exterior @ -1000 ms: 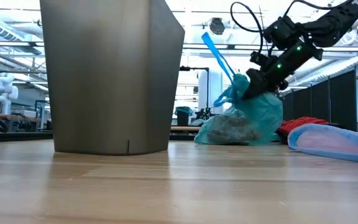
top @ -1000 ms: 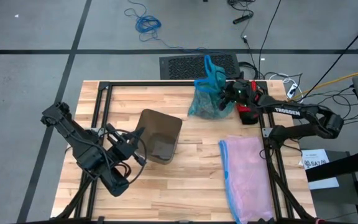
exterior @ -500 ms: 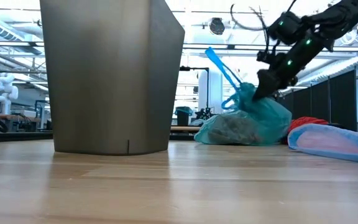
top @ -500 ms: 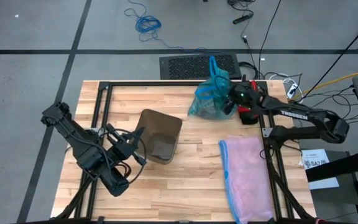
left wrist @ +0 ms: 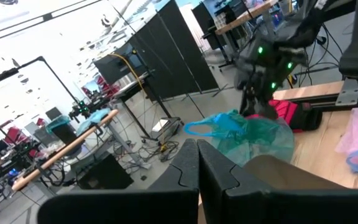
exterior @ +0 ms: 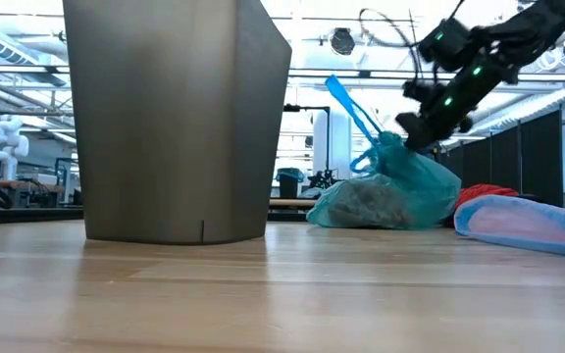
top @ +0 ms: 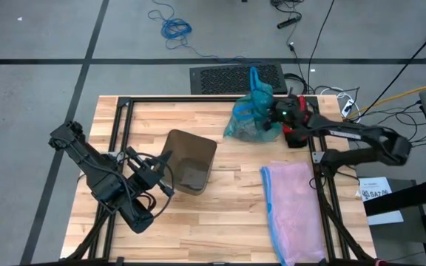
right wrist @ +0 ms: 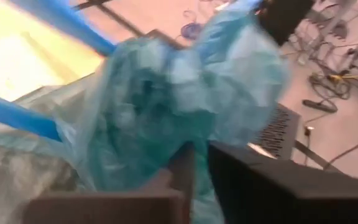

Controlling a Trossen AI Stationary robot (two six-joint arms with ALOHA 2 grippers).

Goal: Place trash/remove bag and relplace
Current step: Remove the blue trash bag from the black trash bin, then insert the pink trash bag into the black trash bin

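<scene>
Right up against the right hand (top: pixel 278 117) sits the bag (top: pixel 248 118), slumped on the far edge of the tabletop (top: pixel 228 222), and that hand is pressed into its bunched top. From the level view, the hand (exterior: pixel 422 129) comes down at a slant onto the crown of the bag (exterior: pixel 390 191). The blue loop handles (exterior: pixel 346 103) stick up and away from the hand, out past the tabletop's far edge. Its fingers are buried in the plastic — I cannot tell whether they are clamped or merely touching it. Brownish trash (exterior: pixel 366 206) shows dimly through the bag's lower half. Just behind the hand lies a red glove (top: pixel 296 135). Back toward its own arm's base, a pink bag (top: pixel 294 210) lies flat. Across the tabletop, well away from that hand, stands the grey bin (top: pixel 191 164). The left hand (top: pixel 161 168) waits close beside its wall, fingers (left wrist: pixel 222 174) closed together, holding nothing.
</scene>
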